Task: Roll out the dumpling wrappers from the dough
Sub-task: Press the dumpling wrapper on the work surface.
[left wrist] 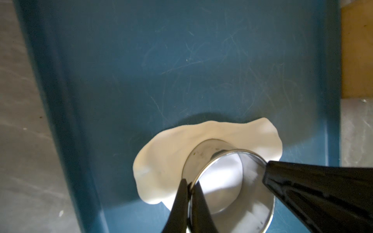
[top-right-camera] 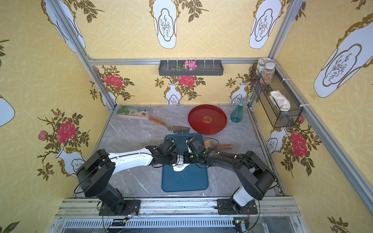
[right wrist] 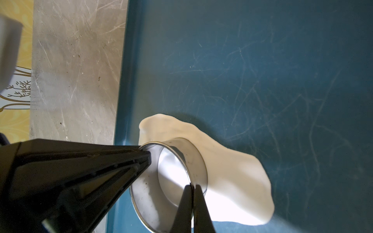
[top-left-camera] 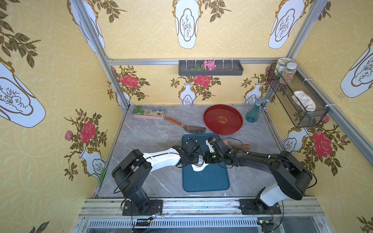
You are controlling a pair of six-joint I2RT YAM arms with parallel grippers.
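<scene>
The left end effector (left wrist: 189,182) is pinching the ring (left wrist: 197,155) by its rim at 9 o'clock, and the right end effector (right wrist: 193,187) at 3 o'clock. Both are closed on the thin steel. The ring is standing on the dough (left wrist: 161,157), near the centre of the board (left wrist: 181,60). The wrapper (left wrist: 220,177) inside is looking soft, light and probably sticky, so lifting by its edge seems best. The pin (top-left-camera: 243,146) is lying farther away, at 2 o'clock.

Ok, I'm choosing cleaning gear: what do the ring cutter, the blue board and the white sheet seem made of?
The ring cutter: metal, likely stainless steel, polished; its wall mirrors light. The blue board: probably plastic, matte, marked by fine pale scratches. The white sheet: soft dough, smooth and matte, with a wavy uneven edge.
</scene>
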